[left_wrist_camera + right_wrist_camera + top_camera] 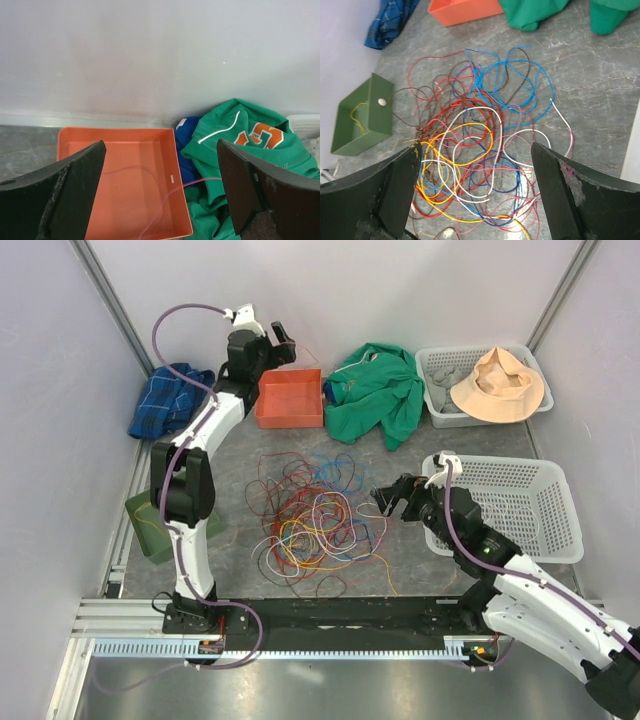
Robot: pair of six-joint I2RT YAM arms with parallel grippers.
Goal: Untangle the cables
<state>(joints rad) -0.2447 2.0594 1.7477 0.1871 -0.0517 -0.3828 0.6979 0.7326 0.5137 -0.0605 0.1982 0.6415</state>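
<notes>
dozens of thin cables (315,520) lie heaped mid-tabletop (470,440), loops sprawling every way with no single long axis, just left of the right pincer (386,502), which hangs at the heap's edge, fingers wide apart, much the nearer arm. the left pincer (283,348), also spread wide and empty, hovers well away over the orange tray (290,410). the left wrist view shows a pink wire (150,175) in that tray trailing over its rim; the right wrist and top external views show a yellow strand (354,112) in the green box (370,100).

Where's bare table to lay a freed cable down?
Bare: the strip between the green garment and the empty basket; the near edge between the cables and the right arm. Crowded: the middle, where they pile up.
</notes>
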